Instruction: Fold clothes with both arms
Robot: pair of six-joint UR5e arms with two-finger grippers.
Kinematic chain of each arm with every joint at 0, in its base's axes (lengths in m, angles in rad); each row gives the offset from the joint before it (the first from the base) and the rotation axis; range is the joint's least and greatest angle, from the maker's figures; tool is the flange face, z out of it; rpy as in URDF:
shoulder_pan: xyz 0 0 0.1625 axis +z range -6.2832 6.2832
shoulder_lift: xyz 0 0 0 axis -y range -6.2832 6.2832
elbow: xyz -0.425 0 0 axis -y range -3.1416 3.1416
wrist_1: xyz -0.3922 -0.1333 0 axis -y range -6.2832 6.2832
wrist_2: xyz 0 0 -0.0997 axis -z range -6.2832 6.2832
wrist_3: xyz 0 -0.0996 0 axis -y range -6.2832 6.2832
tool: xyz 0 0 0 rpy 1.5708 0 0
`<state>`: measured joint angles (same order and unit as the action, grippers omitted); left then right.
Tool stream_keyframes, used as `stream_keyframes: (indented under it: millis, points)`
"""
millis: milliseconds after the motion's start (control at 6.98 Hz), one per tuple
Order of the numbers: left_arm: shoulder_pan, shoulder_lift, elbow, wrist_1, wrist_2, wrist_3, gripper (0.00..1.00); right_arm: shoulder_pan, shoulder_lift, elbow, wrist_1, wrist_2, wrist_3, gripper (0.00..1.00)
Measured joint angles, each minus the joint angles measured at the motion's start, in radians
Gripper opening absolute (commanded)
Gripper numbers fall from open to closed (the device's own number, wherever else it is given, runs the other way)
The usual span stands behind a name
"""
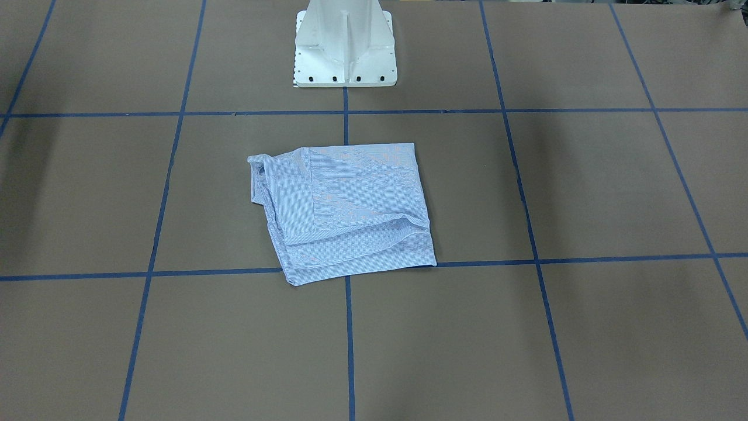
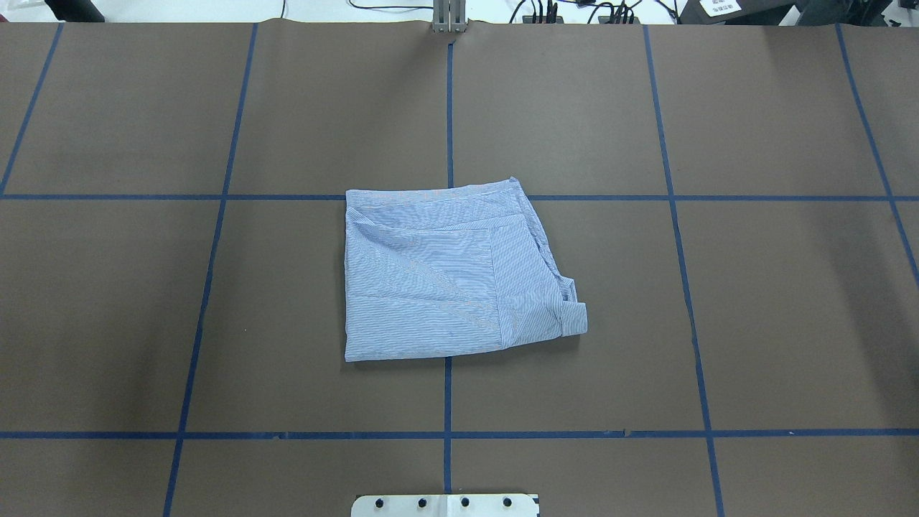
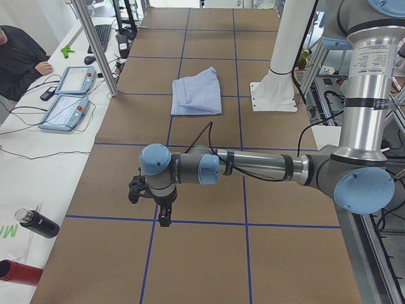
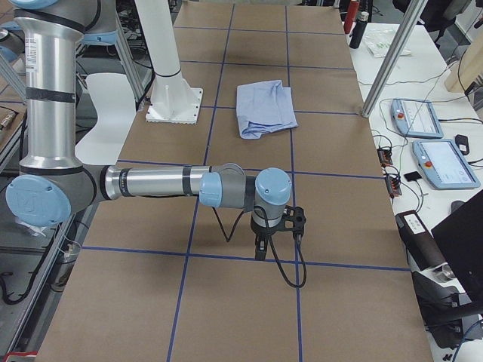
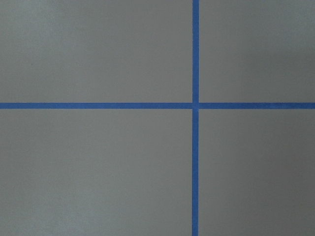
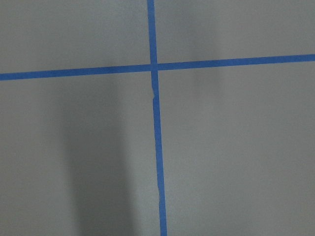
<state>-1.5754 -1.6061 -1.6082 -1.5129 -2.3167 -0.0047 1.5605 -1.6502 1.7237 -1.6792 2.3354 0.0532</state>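
The light blue-and-white striped shirt (image 1: 345, 210) lies folded into a rough square at the middle of the brown table (image 1: 584, 193), with a cuff or collar end sticking out at one corner. It also shows in the overhead view (image 2: 452, 276) and both side views (image 3: 196, 95) (image 4: 264, 109). No arm touches it. My left gripper (image 3: 163, 215) hangs over bare table, far from the shirt at the left end. My right gripper (image 4: 260, 247) hangs likewise at the right end. I cannot tell whether either is open or shut. The wrist views show only table and blue tape.
The white pedestal base (image 1: 345, 52) stands just behind the shirt. Blue tape lines (image 2: 449, 108) grid the table. Operator pendants (image 3: 66, 95) (image 4: 434, 139), bottles (image 3: 38, 223) and a seated person (image 3: 19, 57) are along the far side bench.
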Motion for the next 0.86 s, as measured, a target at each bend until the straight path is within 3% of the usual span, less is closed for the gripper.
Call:
stream_keyframes:
  millis: [859]
  points:
    - [0.000,-0.001,-0.002,-0.001,-0.001,-0.001,0.99,-0.003,0.000,-0.012,0.066,-0.001,0.021,1.00]
